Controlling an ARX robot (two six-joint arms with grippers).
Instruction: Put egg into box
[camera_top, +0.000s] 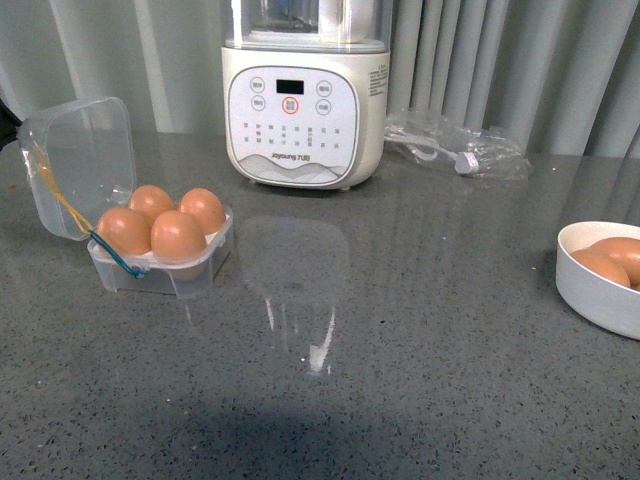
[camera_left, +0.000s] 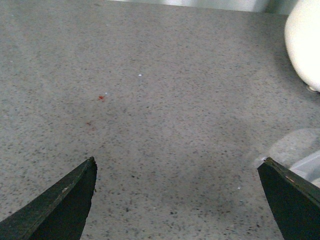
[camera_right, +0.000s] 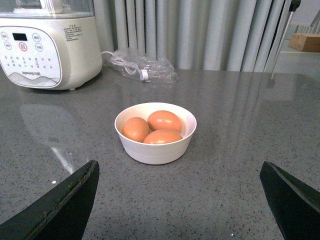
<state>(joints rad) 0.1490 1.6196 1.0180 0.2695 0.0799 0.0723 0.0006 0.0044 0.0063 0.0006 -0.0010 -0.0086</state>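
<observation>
While only a dark bit of the left gripper shows at the left edge of the front view, the box sits on the near left of the grey counter, its clear lid standing open on the left side with thin yellow and blue bands along the hinge. Four brown eggs fill all four slots. At the far middle stands a cream kitchen machine with a round-buttoned panel and the word "Joyoung" low on its front; the other markings are too small to read. A clear bag with a cable lies far right, and a white bowl holding more eggs sits at the right edge, well apart from the box.

In the left wrist view the left gripper points down at bare counter, its dark fingers spread wide and holding nothing. Blurred clear plastic shows beside one finger; whether it is the box cannot be told.

In the right wrist view the right gripper is held low and nearly level, spread wide and empty, with the bowl of three eggs ahead between its fingers and "Joyoung" readable on the machine far left
</observation>
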